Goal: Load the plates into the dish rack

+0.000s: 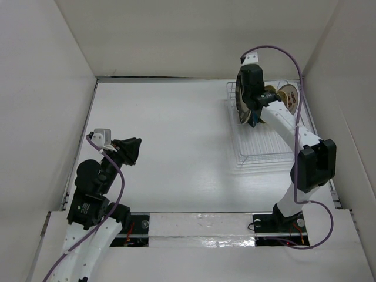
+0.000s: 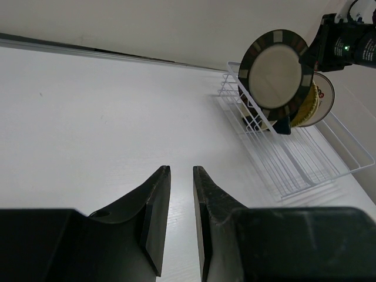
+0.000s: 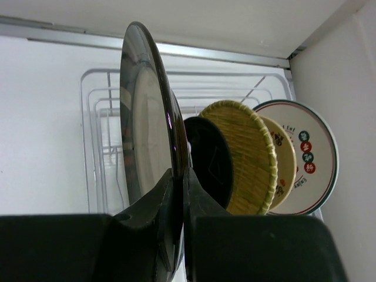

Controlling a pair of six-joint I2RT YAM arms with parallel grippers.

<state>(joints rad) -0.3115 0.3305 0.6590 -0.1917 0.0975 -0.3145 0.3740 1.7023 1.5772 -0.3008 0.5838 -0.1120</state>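
While seemingly above dish rack [image 2: 305, 167] — dark-rimmed plate [image 2: 275, 69] upright in right pincer [image 3: 181, 176].

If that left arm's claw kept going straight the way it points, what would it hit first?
Nothing close: ahead of the left gripper lies bare table, then probably the back wall. The dish rack sits off to the right of that line.

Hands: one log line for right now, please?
right hand: shut on dark-rimmed plate, over dish rack | left hand: slightly open, empty
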